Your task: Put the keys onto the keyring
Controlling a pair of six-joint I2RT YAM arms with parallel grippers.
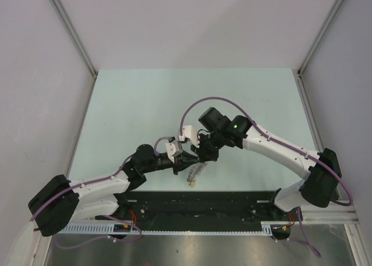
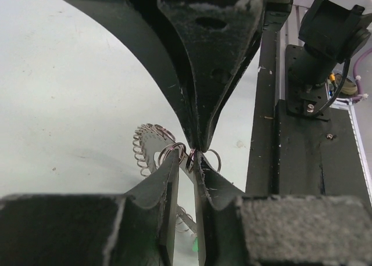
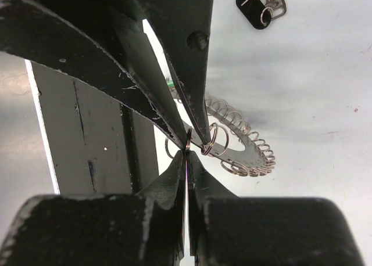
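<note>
Nearest us, the right gripper is pinched tight on a thin wire loop of the large grey metal keyring, which is fringed with small silvery loops. It sits right at the meeting tips. The left gripper stands narrow around a neighbouring loop; we cannot tell if it bites. We judge the keyring light, stiff and slippery, best held by a loop, edge-on. Beyond, on the pale surface, lies the small black-tagged key.

Keyring: silvery grey, fringed with shiny wire loops. Key tag: glossy black. Table: pale mint. My left fingers: matt black, scuffed whitish. Cable: purple.
</note>
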